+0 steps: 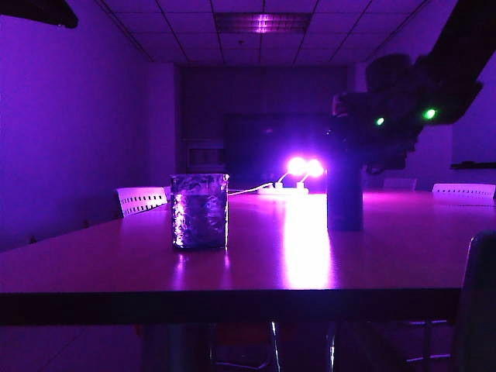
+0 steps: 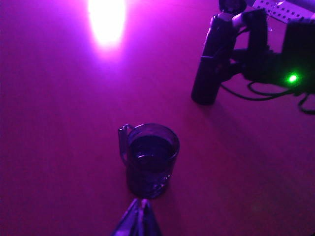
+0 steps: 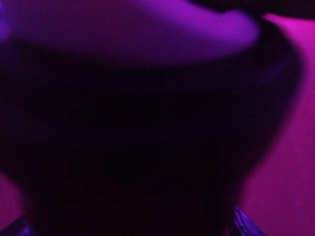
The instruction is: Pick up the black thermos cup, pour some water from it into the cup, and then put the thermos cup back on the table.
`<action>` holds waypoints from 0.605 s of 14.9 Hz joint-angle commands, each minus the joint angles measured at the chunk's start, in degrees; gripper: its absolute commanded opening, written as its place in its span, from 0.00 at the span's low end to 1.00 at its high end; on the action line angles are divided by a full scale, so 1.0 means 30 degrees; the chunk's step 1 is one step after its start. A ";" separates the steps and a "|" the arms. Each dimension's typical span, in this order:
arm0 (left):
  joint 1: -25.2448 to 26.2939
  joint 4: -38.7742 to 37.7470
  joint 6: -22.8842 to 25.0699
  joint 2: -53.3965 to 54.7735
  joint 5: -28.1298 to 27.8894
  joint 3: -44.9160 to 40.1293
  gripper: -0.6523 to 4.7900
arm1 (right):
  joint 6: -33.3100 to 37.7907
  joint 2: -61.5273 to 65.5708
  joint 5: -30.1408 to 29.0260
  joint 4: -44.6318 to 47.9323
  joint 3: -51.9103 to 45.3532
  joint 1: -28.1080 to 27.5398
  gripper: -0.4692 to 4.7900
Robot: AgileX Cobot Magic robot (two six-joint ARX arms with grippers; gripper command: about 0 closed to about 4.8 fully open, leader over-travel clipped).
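Table is lying glossy under purple light, a bright glare streaking its middle. Glass cup is standing upright on it at about 8 o'clock in the exterior view, crinkly and glinting, with dark liquid showing inside from the left wrist view. Black thermos is standing upright on the table at about 3 o'clock in the exterior view, well apart from the glass cup.

Right gripper is sitting around the thermos's upper part; in the left wrist view its fingers are standing either side of the top, with green lamps glowing on the arm behind. Jaws are spread as wide as they go, but whether the pads are touching the thermos I cannot tell in this light. Right wrist view is filled by the thermos, dark and blurred, with a pale lid edge above.

Left gripper is hanging high above the table, well to the left of the glass cup in the exterior view, its tips lying close together and holding nothing. It is showing in the top left corner of the exterior view.

Chair backs are standing beyond the far edge at 9 o'clock.
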 commanded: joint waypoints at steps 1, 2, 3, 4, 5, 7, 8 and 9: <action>0.0007 0.0546 0.0087 -0.0029 0.0080 0.0146 0.11 | -0.0109 -0.0838 -0.1151 -0.1392 0.0080 -0.0262 1.00; 0.0007 0.0721 0.0087 -0.0036 0.0080 0.0146 0.11 | -0.0109 -0.1093 -0.1195 -0.2229 0.0080 -0.0299 1.00; 0.0007 0.0889 0.0087 -0.0029 0.0080 0.0146 0.11 | -0.0109 -0.1384 -0.1370 -0.3177 0.0080 -0.0415 1.00; 0.0007 0.0976 0.0087 -0.0029 0.0080 0.0146 0.11 | -0.0117 -0.1676 -0.1537 -0.3985 0.0080 -0.0503 1.00; 0.0007 0.0984 0.0087 -0.0029 0.0080 0.0146 0.11 | -0.0233 -0.1931 -0.1872 -0.4568 0.0080 -0.0561 1.00; 0.0007 0.0991 0.0087 -0.0029 0.0080 0.0146 0.11 | -0.0408 -0.2506 -0.2557 -0.5697 0.0080 -0.0678 1.00; 0.0007 0.0998 0.0087 -0.0029 0.0080 0.0146 0.11 | -0.0415 -0.2849 -0.2630 -0.6601 0.0080 -0.0714 1.00; 0.0007 0.0998 0.0087 -0.0036 0.0087 0.0146 0.11 | -0.0568 -0.3169 -0.3009 -0.7460 0.0080 -0.0823 1.00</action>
